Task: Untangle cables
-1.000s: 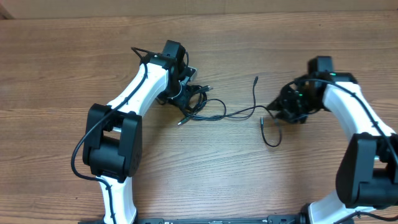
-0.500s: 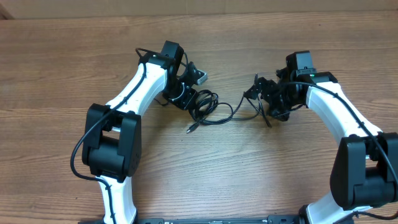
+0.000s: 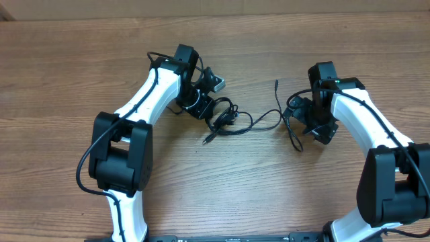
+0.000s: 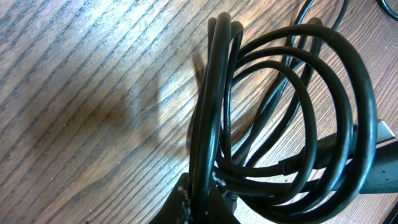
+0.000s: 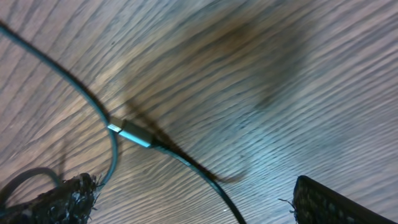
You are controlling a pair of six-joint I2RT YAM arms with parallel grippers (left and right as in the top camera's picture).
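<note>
Cables (image 3: 250, 121) sit near the middle of the bench (image 3: 60, 60). We clamp the left gripper (image 3: 207, 107) on their coil (image 4: 298, 112) as an anchor; the right gripper (image 5: 199, 202), jaws apart, straddles one strand (image 5: 93, 106), ready to draw it free.

Coiled black cables (image 4: 214, 93) loop over wooden table (image 4: 93, 93).
</note>
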